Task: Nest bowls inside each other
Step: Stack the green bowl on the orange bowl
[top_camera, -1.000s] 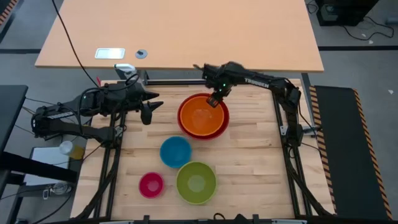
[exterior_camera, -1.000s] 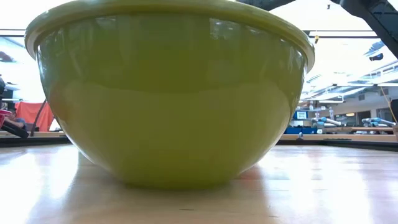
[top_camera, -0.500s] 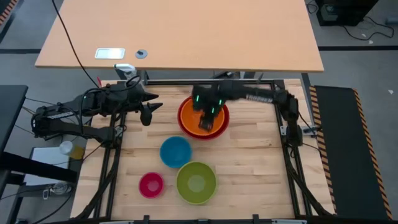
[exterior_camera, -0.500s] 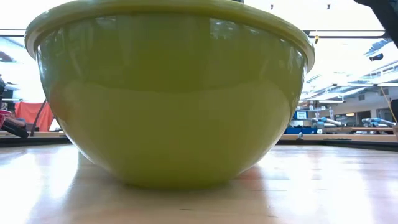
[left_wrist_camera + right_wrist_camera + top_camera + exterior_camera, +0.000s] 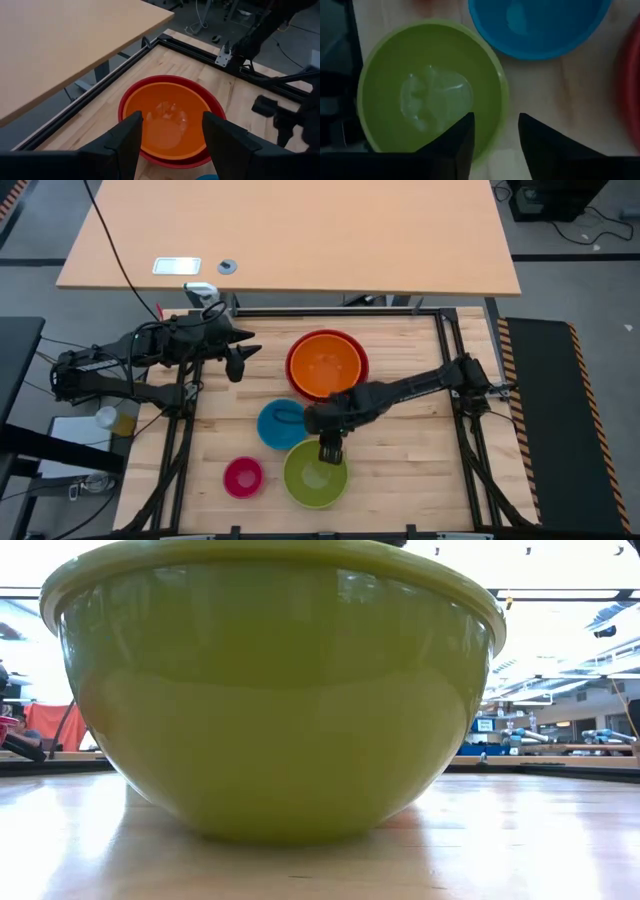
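Observation:
The orange bowl [image 5: 326, 365] sits nested in the red bowl [image 5: 352, 385] at the table's far middle. Nearer stand the blue bowl [image 5: 278, 424], the lime green bowl [image 5: 314, 476] and the small pink bowl [image 5: 243, 477], each on its base on the wood. My right gripper [image 5: 330, 448] hangs open above the green bowl's far rim [image 5: 503, 102], which shows between its fingers; it touches nothing. My left gripper [image 5: 240, 360] waits open to the left of the red bowl and looks at the orange bowl [image 5: 165, 120]. The low view is filled by the green bowl [image 5: 270, 700].
Black frame rails [image 5: 440, 350] run along the table's far and side edges. A tan desk [image 5: 300, 230] stands beyond the far edge. Bare wood [image 5: 410, 450] lies to the right of the green bowl.
My right gripper has swung from the orange bowl's far rim across that bowl toward the table's near edge, turning as it went, and now stands over the green bowl's far rim. No bowl has moved.

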